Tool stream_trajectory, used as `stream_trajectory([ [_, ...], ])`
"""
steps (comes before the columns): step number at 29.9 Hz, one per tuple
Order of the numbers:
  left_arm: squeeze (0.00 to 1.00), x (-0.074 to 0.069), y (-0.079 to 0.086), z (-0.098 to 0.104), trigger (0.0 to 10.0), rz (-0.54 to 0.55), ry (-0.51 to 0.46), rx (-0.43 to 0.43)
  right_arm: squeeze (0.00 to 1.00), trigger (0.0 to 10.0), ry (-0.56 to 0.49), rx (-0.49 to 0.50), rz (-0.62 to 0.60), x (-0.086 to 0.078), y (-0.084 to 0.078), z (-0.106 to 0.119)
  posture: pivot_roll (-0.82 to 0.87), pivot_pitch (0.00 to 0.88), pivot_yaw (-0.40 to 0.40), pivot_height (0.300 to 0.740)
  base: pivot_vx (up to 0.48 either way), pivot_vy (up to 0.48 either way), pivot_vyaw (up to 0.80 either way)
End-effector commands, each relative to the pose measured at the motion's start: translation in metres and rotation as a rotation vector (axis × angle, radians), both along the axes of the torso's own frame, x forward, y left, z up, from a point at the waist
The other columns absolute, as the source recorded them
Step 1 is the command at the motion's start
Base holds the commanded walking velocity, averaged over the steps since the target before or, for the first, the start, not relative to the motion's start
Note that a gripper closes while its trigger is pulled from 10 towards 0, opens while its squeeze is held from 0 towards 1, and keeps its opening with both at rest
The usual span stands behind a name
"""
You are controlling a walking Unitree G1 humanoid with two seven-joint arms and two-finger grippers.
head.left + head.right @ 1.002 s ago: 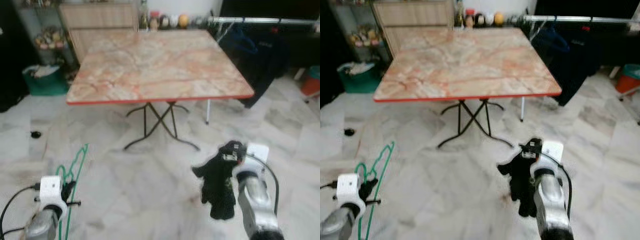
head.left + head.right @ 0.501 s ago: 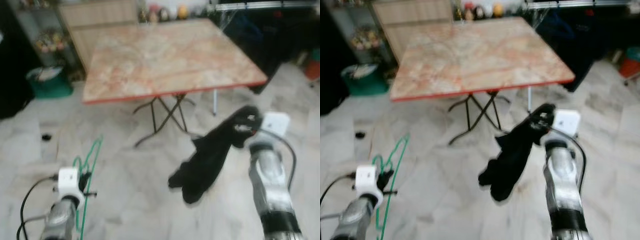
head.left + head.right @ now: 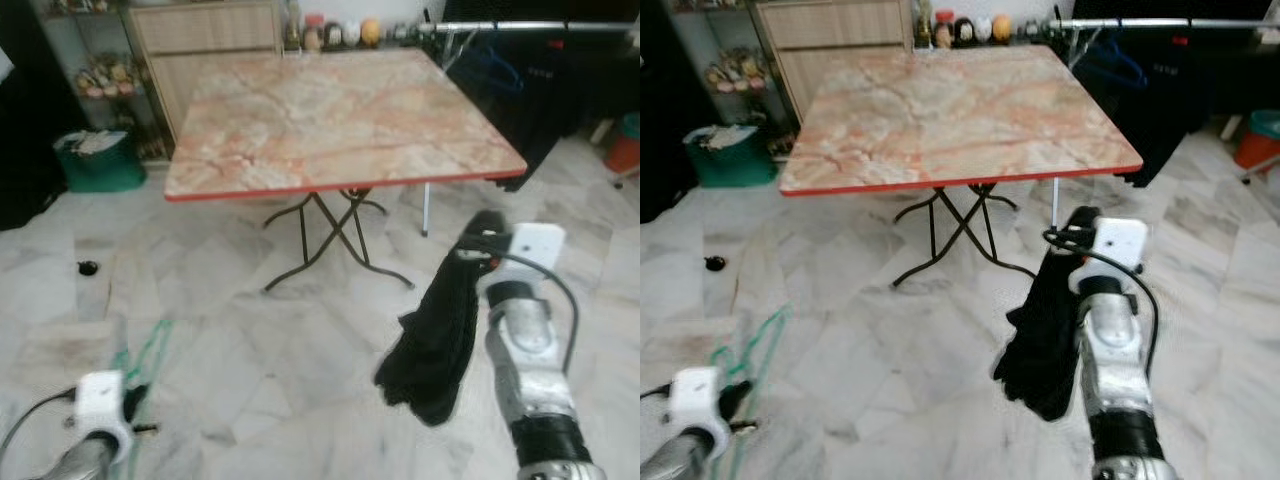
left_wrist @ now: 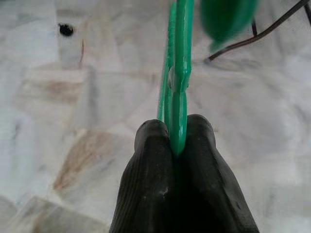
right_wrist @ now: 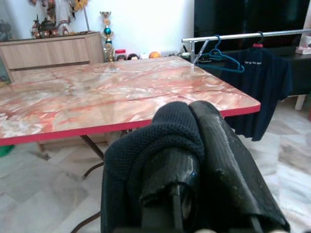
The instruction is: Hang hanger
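Green hanger [image 4: 178, 73] blurred, black garment [image 3: 440, 340] over right fingers [image 5: 223, 145].

My head stereo pair looks forward and down from standing height; marble-top table [image 3: 340, 115] at 12 o'clock, clothes rail [image 3: 1160, 23] at 1 to 2 o'clock, tiled floor [image 3: 280, 350] below; both eyes share table, rail, floor, right eye shifted slightly sideways; left wrist camera aims down along fingers [image 4: 150, 194], very near, floor close behind; right wrist camera faces level across room toward table [image 5: 97, 97] and rail [image 5: 243, 35], fingers [image 5: 223, 160] filling foreground; overlaps head views on table and rail.
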State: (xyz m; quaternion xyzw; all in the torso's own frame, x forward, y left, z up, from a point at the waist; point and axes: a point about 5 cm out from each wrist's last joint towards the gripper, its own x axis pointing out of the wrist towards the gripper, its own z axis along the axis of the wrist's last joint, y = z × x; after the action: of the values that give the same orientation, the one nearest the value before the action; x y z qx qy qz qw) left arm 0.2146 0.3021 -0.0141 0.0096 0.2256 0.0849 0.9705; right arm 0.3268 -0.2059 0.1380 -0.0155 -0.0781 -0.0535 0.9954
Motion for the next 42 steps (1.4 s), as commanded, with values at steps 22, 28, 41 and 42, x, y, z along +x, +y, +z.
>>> stream_trajectory([
  [22, 0.00, 0.004, -0.009, -0.002, 10.0, -0.027, -0.005, -0.020, 0.00, 10.0, -0.052, -0.011, -0.009, 0.002, -0.004, 0.014, 0.08, 0.000, 0.038, 0.740, 0.311, 0.000, 0.00],
  [28, 0.00, -0.004, 0.000, -0.002, 10.0, -0.014, 0.009, -0.025, 0.00, 10.0, -0.203, -0.046, 0.092, 0.039, 0.023, 0.078, 0.06, 0.000, 0.031, 0.740, 0.336, 0.000, 0.00],
  [41, 0.00, -0.004, -0.002, -0.004, 10.0, -0.008, 0.008, -0.039, 0.00, 10.0, -0.363, -0.135, 0.227, 0.061, 0.059, 0.155, 0.06, 0.000, 0.029, 0.740, 0.417, 0.000, 0.00],
  [42, 0.00, -0.004, -0.002, -0.004, 10.0, -0.011, 0.009, -0.038, 0.00, 10.0, -0.373, -0.137, 0.221, 0.064, 0.054, 0.159, 0.06, 0.000, 0.031, 0.740, 0.424, 0.000, 0.00],
])
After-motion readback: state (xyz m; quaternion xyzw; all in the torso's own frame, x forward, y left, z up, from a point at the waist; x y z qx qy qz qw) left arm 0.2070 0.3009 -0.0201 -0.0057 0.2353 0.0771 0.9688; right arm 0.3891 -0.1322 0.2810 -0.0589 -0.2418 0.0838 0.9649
